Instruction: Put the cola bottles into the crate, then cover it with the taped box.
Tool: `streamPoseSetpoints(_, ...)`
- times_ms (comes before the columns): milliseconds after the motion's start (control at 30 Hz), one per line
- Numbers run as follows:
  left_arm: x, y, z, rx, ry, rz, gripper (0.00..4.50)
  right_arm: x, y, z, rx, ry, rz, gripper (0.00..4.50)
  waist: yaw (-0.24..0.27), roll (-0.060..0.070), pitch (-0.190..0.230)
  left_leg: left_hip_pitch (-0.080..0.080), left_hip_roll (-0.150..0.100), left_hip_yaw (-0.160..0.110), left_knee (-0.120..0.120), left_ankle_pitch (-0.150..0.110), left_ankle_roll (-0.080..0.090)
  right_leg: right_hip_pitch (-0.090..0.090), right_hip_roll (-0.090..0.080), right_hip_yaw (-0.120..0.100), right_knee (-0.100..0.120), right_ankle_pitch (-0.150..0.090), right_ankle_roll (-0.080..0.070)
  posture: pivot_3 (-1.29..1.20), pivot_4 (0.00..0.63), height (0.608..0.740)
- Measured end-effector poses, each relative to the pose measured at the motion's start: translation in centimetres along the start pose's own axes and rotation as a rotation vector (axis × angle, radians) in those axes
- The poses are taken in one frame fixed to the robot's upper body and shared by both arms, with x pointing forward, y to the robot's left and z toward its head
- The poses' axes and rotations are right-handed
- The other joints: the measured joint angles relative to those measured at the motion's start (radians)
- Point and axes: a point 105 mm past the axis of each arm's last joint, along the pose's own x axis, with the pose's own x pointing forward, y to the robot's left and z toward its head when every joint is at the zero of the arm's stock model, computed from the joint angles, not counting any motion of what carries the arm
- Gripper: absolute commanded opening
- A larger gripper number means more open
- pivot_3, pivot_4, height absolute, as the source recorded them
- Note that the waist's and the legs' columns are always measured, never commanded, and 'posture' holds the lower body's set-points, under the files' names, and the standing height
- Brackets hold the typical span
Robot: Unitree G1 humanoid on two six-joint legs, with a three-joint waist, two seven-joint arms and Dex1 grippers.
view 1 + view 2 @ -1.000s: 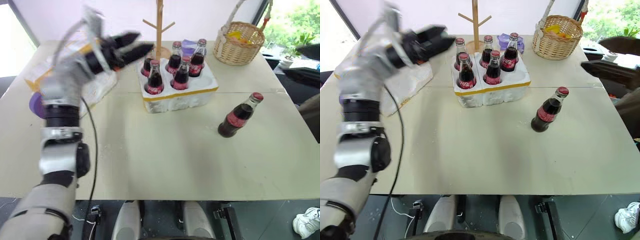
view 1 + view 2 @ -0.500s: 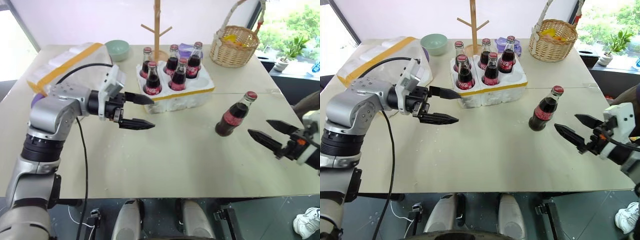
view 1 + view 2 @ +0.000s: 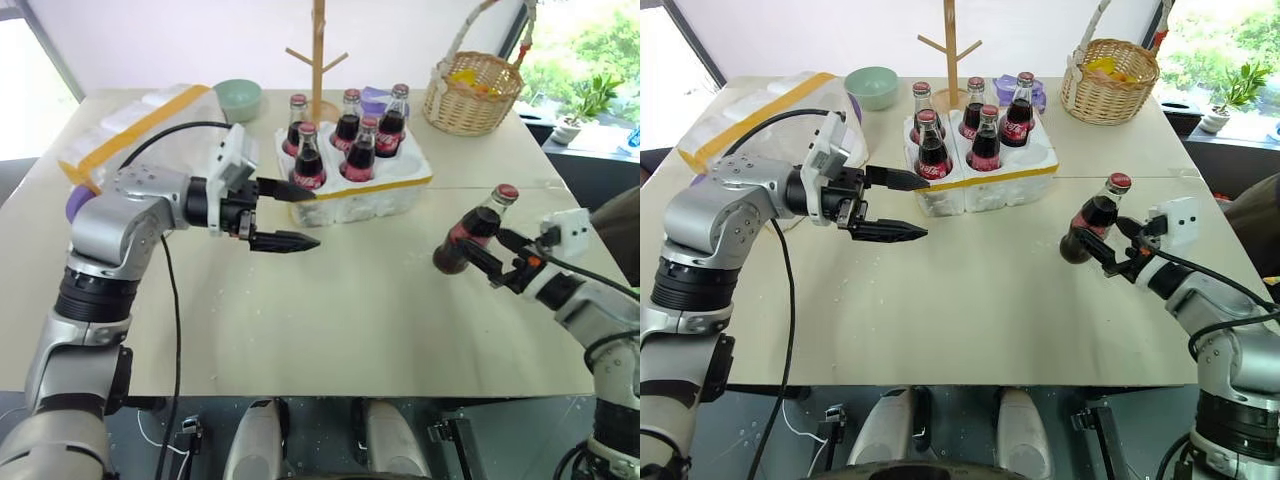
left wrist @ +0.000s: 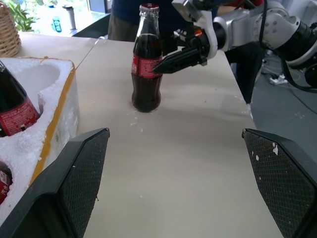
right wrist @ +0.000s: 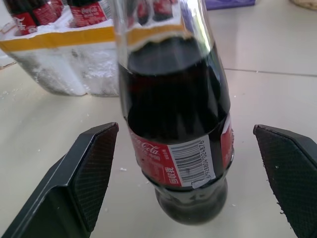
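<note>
The crate [image 3: 360,195], a low white foam tray with a yellow band, holds several cola bottles [image 3: 308,160]. Its front right well [image 4: 34,79] is empty. One more cola bottle [image 3: 468,238] stands upright on the table to the crate's right. My right gripper [image 3: 483,243] is open, with one finger on each side of this bottle [image 5: 178,124] and neither touching the glass. My left gripper [image 3: 315,217] is open and empty, level, just off the crate's front left corner. The taped box [image 3: 130,125] lies at the far left behind my left arm.
A wicker basket [image 3: 472,90] stands at the back right. A wooden mug tree [image 3: 318,50] and a purple object [image 3: 375,95] are behind the crate, and a green bowl [image 3: 238,98] sits to their left. Bare table [image 3: 350,320] lies in front of the crate.
My left arm came down from beside the crate's bottles to the crate's front left corner and then held still. My right gripper came down and now straddles the lone bottle.
</note>
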Motion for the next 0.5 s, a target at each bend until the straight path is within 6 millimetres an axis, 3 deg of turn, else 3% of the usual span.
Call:
streamPoseSetpoints(67,0.0,0.0,0.0,0.000,0.000,0.002,4.48,0.6,-0.1,-0.1,0.008,0.000,-0.001,4.50,-0.001,0.000,0.000,0.000,0.000,0.000,0.000,0.000,0.000,0.000,0.000,0.000,0.000,0.000,0.000,0.00,0.150,0.740)
streamPoseSetpoints(167,0.0,0.1,0.0,-0.001,-0.002,0.007,4.50,1.5,-0.5,-0.3,0.012,-0.002,-0.016,3.62,-0.002,0.000,0.000,0.000,0.000,0.000,0.000,0.000,0.000,0.000,0.000,0.000,0.000,0.000,0.000,0.00,0.150,0.740)
streamPoseSetpoints(233,0.0,0.2,0.0,-0.002,-0.003,0.016,4.50,1.7,-0.4,0.0,0.001,-0.006,-0.011,2.75,-0.002,0.000,0.000,0.000,0.000,0.000,0.000,0.000,0.000,0.000,0.000,0.000,0.000,0.000,0.000,0.00,0.150,0.740)
streamPoseSetpoints(333,-0.1,0.4,0.0,-0.006,-0.004,0.027,4.50,2.0,-0.3,0.5,-0.003,-0.005,0.009,2.78,-0.001,0.001,0.001,-0.001,0.000,0.000,0.000,0.000,0.000,-0.001,0.000,0.000,0.000,0.000,0.000,0.00,0.150,0.740)
streamPoseSetpoints(400,-0.1,0.5,0.0,-0.006,-0.004,0.037,4.50,2.6,0.3,2.3,-0.021,-0.038,0.055,2.78,-0.005,0.001,0.001,-0.001,0.000,0.001,0.000,0.000,0.000,-0.001,0.000,0.000,0.000,0.000,0.000,0.00,0.150,0.740)
streamPoseSetpoints(500,-0.4,0.8,-0.1,-0.010,-0.007,0.061,4.50,4.1,1.1,7.2,-0.093,-0.133,0.109,2.78,-0.022,0.002,0.001,-0.001,0.000,0.000,-0.001,0.000,0.000,-0.002,0.000,0.000,0.001,0.000,0.000,0.00,0.150,0.740)
